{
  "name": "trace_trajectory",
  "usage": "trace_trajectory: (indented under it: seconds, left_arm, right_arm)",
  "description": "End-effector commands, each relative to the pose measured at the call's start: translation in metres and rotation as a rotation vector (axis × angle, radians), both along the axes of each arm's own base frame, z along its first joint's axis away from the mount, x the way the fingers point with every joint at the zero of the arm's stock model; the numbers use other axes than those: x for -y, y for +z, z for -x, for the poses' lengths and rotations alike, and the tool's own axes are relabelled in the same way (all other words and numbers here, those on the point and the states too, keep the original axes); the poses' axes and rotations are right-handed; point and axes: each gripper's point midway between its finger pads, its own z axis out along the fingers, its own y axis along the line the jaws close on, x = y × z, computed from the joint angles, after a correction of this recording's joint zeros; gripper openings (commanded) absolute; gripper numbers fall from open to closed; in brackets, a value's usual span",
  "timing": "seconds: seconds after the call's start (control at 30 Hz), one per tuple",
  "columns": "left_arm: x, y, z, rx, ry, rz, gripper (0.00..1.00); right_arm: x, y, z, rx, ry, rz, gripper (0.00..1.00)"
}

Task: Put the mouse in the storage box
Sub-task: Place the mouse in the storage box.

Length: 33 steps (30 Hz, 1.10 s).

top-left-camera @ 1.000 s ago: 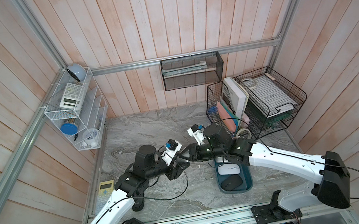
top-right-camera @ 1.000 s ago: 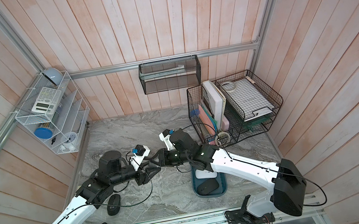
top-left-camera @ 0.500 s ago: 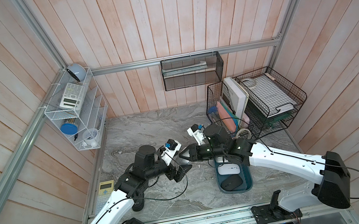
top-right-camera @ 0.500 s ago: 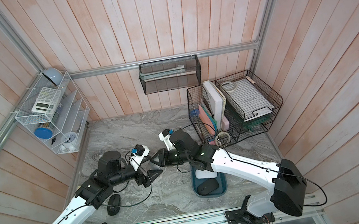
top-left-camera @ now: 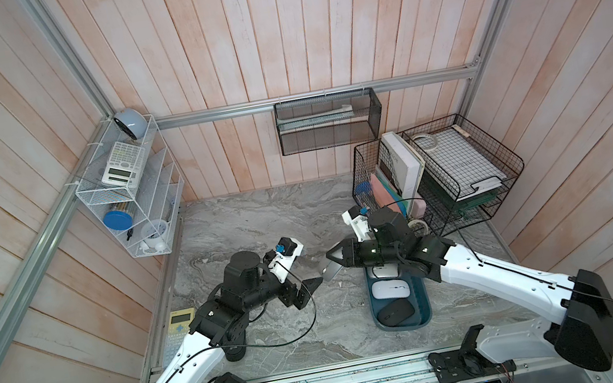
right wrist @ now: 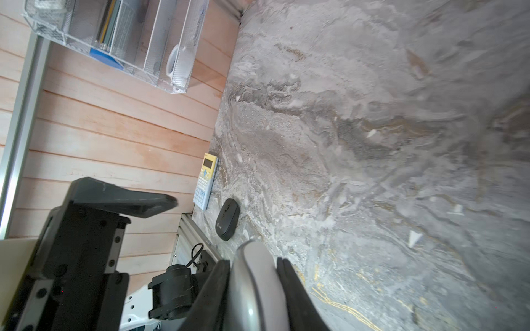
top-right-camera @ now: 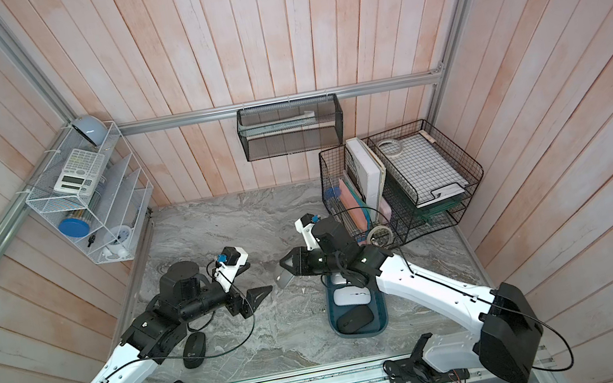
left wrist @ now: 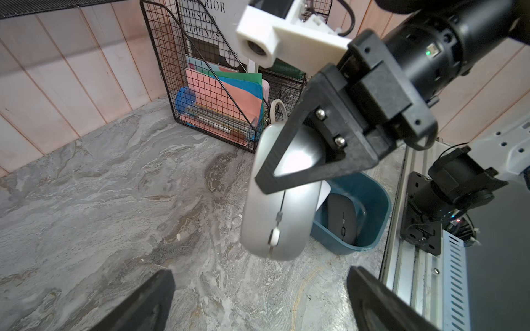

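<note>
**Hand-off stage: right pincer carrying the silver mouse toward the storage box**

The right pincer (top-left-camera: 331, 260) is clamping the silver mouse (top-left-camera: 330, 272) by the end away from its wheel. In the right wrist view the mouse is sitting snug btwn the two fingers w/ no gap on either side. The mouse is hanging in the air, wheel end drooping. It is just off the far end of the storage box (top-left-camera: 403, 326), on the side facing the left arm: near the box, not over it yet.

The left pincer (top-right-camera: 252, 281) is standing wide open and gripping nothing. It is further out from the box on that same side, w/ its fingers clear of the mouse.

Judging by this, the pass btwn arms looks done and the carry-to-box step is in hand.

Inside the box a white mouse (top-left-camera: 391, 290) and a black mouse (top-left-camera: 396, 310) are lying side by side. Another pale one is showing partly under the right arm at the box's far end, so free floor looks scarce.

The next move is probably calling for:
- swinging the wrist back over the box;
- levelling the mouse and lowering it close before letting go, since a drop onto the others could bounce it out;
- keeping the left arm away.

A second black mouse (top-right-camera: 194, 346) is lying on the worktop well away from the box, by the left arm.
</note>
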Motion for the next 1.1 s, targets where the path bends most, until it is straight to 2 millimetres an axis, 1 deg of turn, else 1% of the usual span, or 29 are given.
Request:
trace_trajectory:
  seconds: [0.0,0.13,0.23,0.33,0.4,0.53,0.7,0.8,0.93,1.07]
  left_arm:
    - [-0.01,0.003,-0.01,0.039,0.077,-0.008,1.0]
    - [-0.019,0.005,-0.02,0.059,0.144,-0.029,1.0]
    - [-0.023,0.006,-0.023,0.067,0.168,-0.035,1.0]
    - [-0.025,0.005,-0.025,0.065,0.18,-0.037,1.0]
    - [-0.026,0.005,-0.026,0.066,0.188,-0.036,1.0]
    - [-0.026,0.003,-0.028,0.057,0.196,-0.045,1.0]
    - [-0.027,0.001,-0.028,0.057,0.199,-0.047,1.0]
    - [-0.027,0.0,-0.029,0.055,0.202,-0.051,1.0]
    - [-0.028,-0.002,-0.03,0.048,0.207,-0.058,1.0]
    - [-0.029,-0.002,-0.03,0.047,0.207,-0.058,1.0]
  right_arm:
    - [0.036,0.0,-0.005,0.041,-0.066,0.02,0.16]
    - [0.086,-0.006,-0.009,0.051,-0.164,0.065,0.16]
    - [0.119,-0.013,-0.009,0.056,-0.232,0.088,0.16]
    - [0.141,-0.023,-0.008,0.056,-0.289,0.102,0.16]
    - [0.149,-0.032,-0.008,0.054,-0.31,0.115,0.16]
    - [0.15,-0.053,-0.011,0.031,-0.326,0.129,0.16]
    - [0.152,-0.081,-0.022,-0.01,-0.371,0.147,0.16]
    - [0.149,-0.097,-0.028,-0.034,-0.378,0.146,0.16]
    - [0.138,-0.105,-0.039,-0.035,-0.361,0.139,0.16]
    - [0.134,-0.109,-0.052,-0.021,-0.378,0.131,0.15]
